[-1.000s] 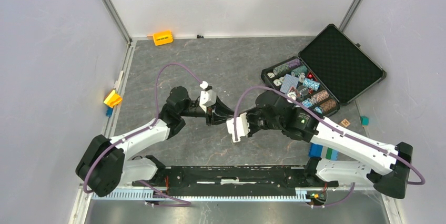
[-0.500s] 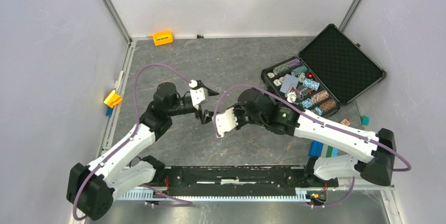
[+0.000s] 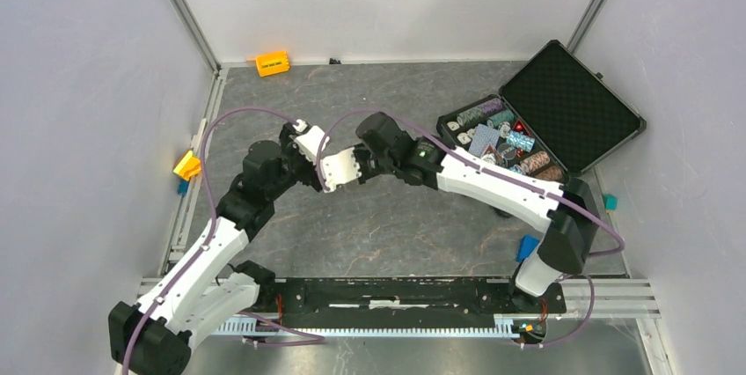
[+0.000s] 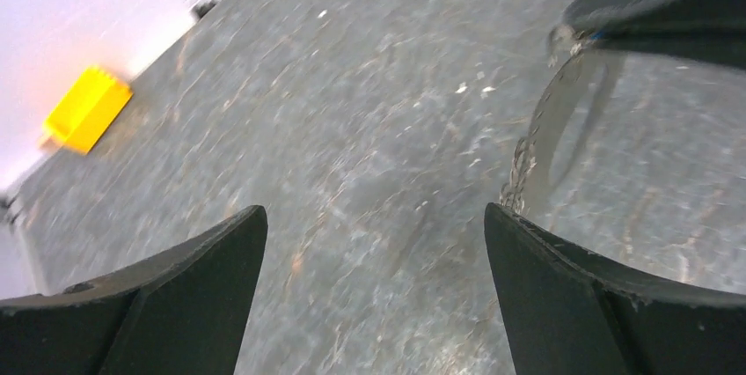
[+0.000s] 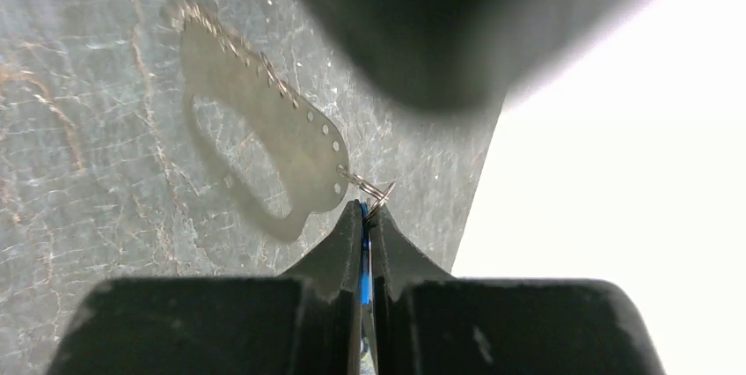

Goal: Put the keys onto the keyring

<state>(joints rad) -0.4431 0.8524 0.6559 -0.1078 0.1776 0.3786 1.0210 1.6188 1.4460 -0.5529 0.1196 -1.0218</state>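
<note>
My right gripper point(image 5: 365, 208) is shut, with a small metal keyring point(image 5: 380, 194) pinched at its fingertips and a thin blue piece point(image 5: 362, 283) clamped deeper between the jaws. A short chain runs from the ring to a translucent plastic tag point(image 5: 264, 142) hanging over the grey floor. I cannot make out a plain key shape. My left gripper point(image 4: 374, 216) is wide open with only floor between its fingers; the tag point(image 4: 563, 128) hangs just beyond its right finger. In the top view the two grippers meet left of centre, left gripper point(image 3: 308, 164), right gripper point(image 3: 324, 171).
A yellow block point(image 3: 273, 63) lies by the back wall, also in the left wrist view point(image 4: 86, 111). An open black case of poker chips point(image 3: 528, 128) sits at the right. A yellow piece point(image 3: 188, 165) rests at the left rail, blue blocks point(image 3: 526, 247) near the right arm's base.
My left gripper has opened wide and moved to the left and further from the bases. The right arm has stretched left and further from the bases, carrying the ring and tag with it, still shut.
</note>
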